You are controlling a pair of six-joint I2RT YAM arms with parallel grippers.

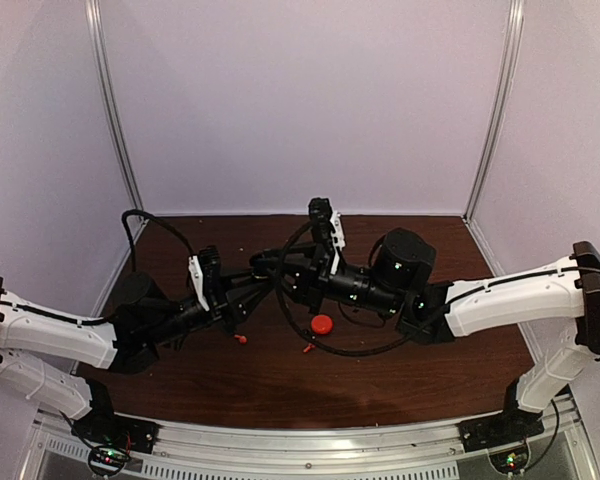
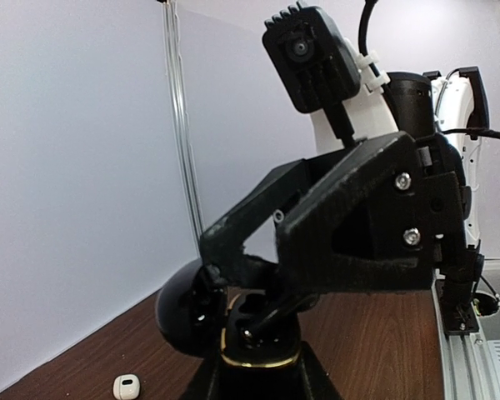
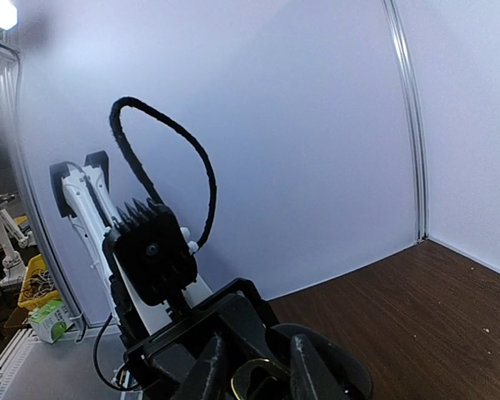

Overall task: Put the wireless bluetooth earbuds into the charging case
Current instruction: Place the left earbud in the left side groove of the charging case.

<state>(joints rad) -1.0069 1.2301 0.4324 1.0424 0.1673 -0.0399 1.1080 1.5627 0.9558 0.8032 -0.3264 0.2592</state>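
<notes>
Two earbuds lie loose on the dark wooden table. One red earbud sits left of the middle, toward the near edge. A second red earbud sits close to the middle, just on the near side of a round red case. That case rests at about the centre of the table.

Both arms meet above the middle of the table, a little toward the far edge. The left gripper is clamped on a black charging case with a gold rim and holds it clear of the table. The case's rounded black lid is swung open to one side.

The right gripper comes in from the opposite side. Its jaws are parted a little, and the gold rim shows in the gap between its fingers. Whether they touch the case cannot be told, and what sits inside the case is too dark to make out.

A small white case lies on the table, well apart from the held case.
</notes>
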